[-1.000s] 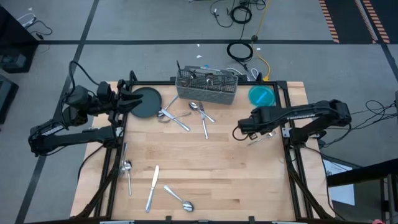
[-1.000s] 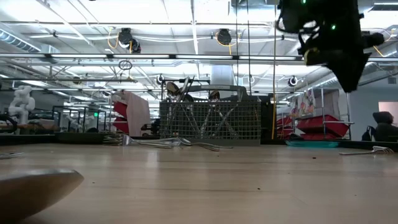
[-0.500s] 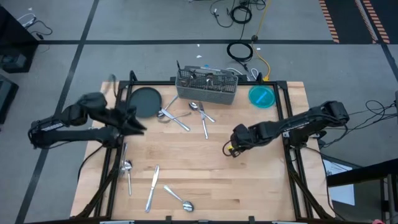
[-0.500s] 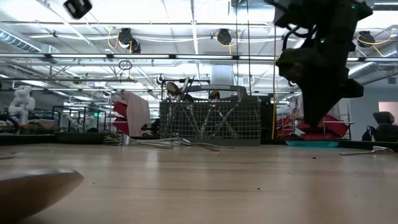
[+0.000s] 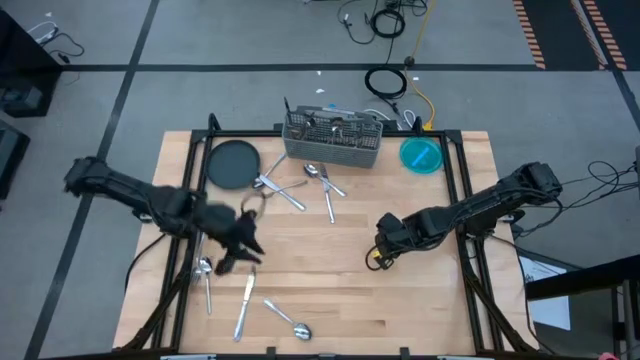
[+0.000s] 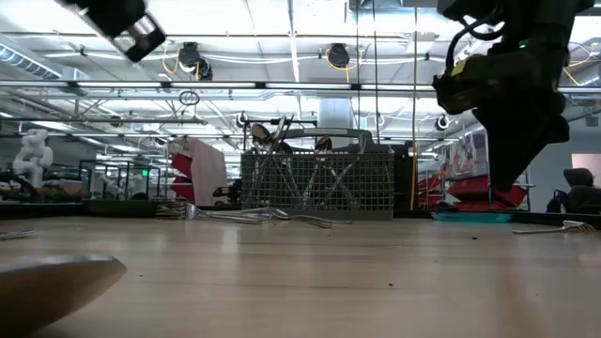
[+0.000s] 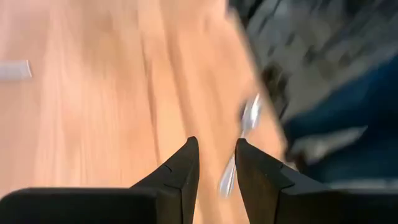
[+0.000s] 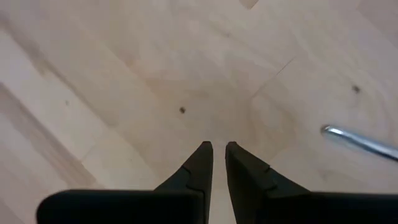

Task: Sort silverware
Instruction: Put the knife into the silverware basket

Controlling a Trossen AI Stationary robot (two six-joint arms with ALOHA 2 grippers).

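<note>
From the high view, our left gripper (image 5: 243, 250) is out over the near-left part of the table (image 5: 420, 310), right by the loose silverware (image 5: 243, 303) there: a knife, a spoon and another piece by the left rail. More pieces sit near the dark plate (image 5: 232, 163) and the wire caddy (image 5: 333, 139). Our right gripper (image 5: 377, 257) hangs over bare wood mid-right, nothing under it.

Low view doesn't help much; we just see the caddy (image 6: 317, 180) at the far edge with cutlery lying in front.

Left wrist view is smeared, but our fingers (image 7: 186, 168) show a narrow gap, holding nothing, with one shiny piece (image 7: 239, 146) just past the tips. We'd say slow down, line the fingers across the handle, then drop.

Right wrist view: fingers (image 8: 200, 163) nearly closed and empty, one handle tip (image 8: 357, 142) off to the side. We'd spread them before going for anything.
</note>
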